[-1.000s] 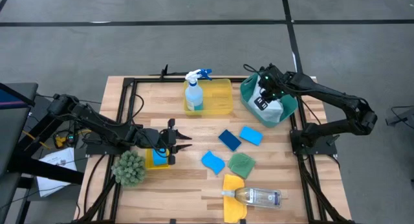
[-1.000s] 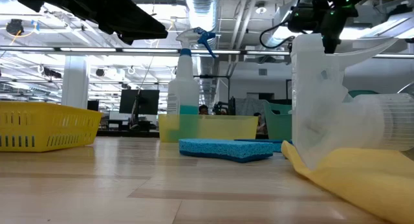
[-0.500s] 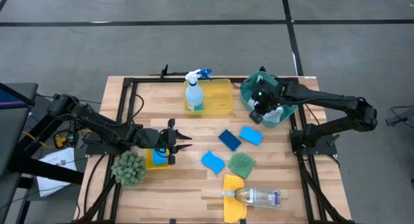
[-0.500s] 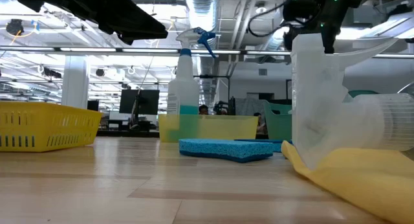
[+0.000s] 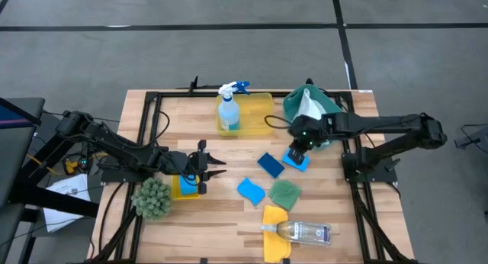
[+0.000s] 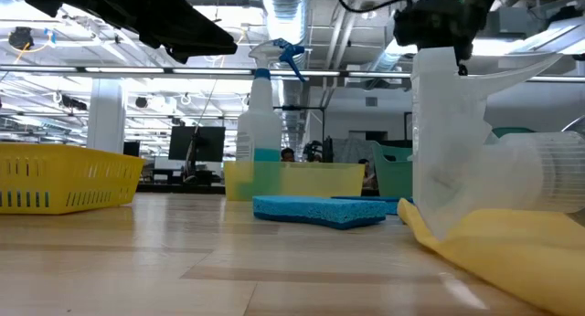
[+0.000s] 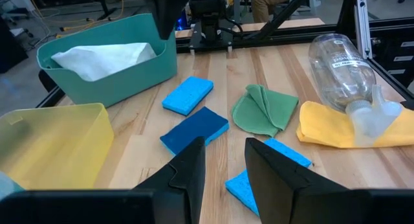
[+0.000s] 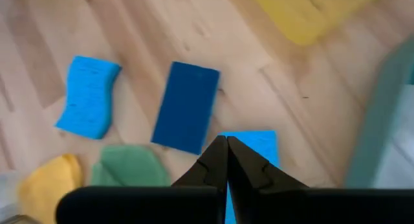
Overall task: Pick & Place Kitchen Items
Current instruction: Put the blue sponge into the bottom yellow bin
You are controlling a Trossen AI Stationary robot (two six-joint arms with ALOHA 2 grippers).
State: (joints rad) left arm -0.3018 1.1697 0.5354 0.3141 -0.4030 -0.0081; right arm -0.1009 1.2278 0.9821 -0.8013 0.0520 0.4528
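Wooden table [image 5: 221, 218], flat blue sponges [image 5: 271, 165], crumpled green cloth [image 5: 284, 194]

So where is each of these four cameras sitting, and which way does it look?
High view: above the table, looking straight down; both arms show, left gripper, right gripper.
Low view: at tabletop height, looking level past the spray bottle into the room; arms overhead.
Left wrist view: on the left arm, facing the teal bin; its own gripper below.
Right wrist view: on the right arm, looking down; its gripper, jaws shut.
Both wrist views share the dark blue sponge.
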